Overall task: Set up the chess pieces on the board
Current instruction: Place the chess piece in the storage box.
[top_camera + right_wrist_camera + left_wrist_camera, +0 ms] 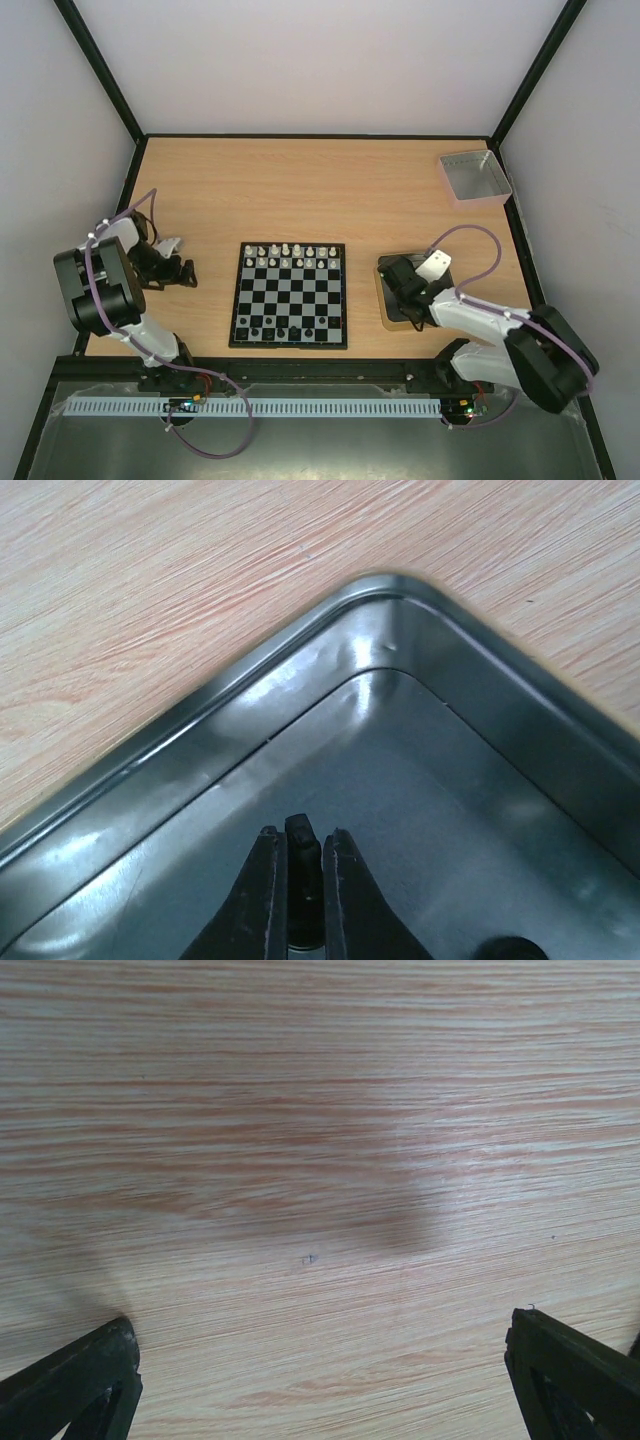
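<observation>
Right gripper (302, 832) pinched on small black chess piece (303, 868) inside shallow dark metal tin (420, 650), right of black-and-white chequered chessboard (290, 295). Left gripper (320, 1320) spread wide over light wooden table (300, 1110). Board: black pieces (270, 326) 2 near rows, white pieces (290, 255) 2 far rows. Grey square tray (475, 177) far right.

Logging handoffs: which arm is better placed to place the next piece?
Right. The right gripper, in the tin, is shut on a black piece; the left gripper hangs open over the table.

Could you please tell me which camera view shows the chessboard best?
The top external view shows the whole board, unobstructed. Neither wrist view shows it: left sees table, right sees a corner of the metal tin.
</observation>
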